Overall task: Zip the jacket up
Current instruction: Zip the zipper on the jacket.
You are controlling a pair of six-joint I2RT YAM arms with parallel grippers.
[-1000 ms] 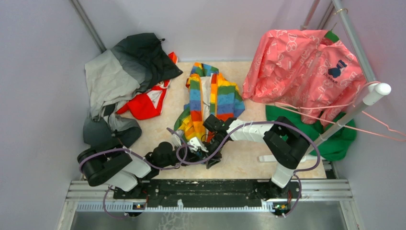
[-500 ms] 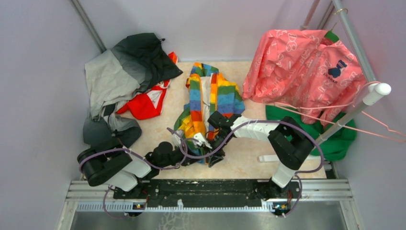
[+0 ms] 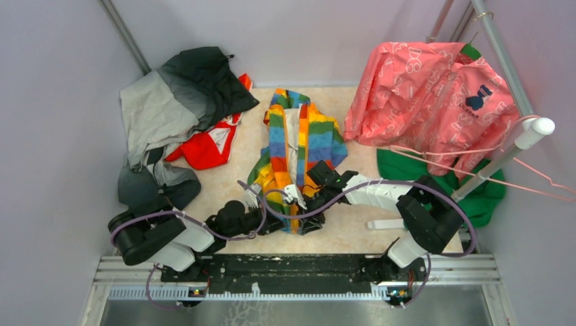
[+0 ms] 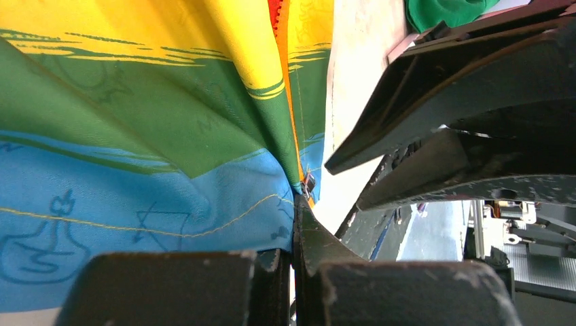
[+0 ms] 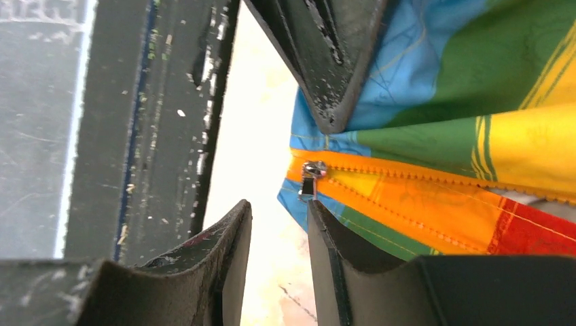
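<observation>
— Left gripper (image 4: 293,224): how does it sit?
— Pressed together on the jacket (image 3: 302,139). It pinches the near hem at the blue stripe, right beside the foot of the orange zipper (image 5: 421,204).
— And the right gripper (image 5: 278,217)?
— Fingers slightly apart, nothing between them, and pale table shows through the gap. The metal slider (image 5: 312,173) sits at the hem end of the zipper, just off one fingertip.
— Where does the jacket lie?
— Mid-table, collar far, hem near, with the front halves parted farther up and pale lining showing.
— Room round it?
— Little on the near side, where the hem lies close to the metal rail (image 3: 299,268). Bare beige table (image 3: 227,180) opens to the right, and a narrower strip to the left.
— Beyond that?
— A grey-and-black jacket (image 3: 176,102) lies over a red garment (image 3: 204,148) at far left. A pink garment (image 3: 428,95) is draped at far right by a white pole (image 3: 506,151), with green cloth (image 3: 486,200) below. Lilac walls (image 3: 306,41) close three sides.
— Any writing?
— Line drawings on the blue stripe (image 4: 41,251), and a dark blue motif (image 3: 479,98) on the pink garment, too small to read.
</observation>
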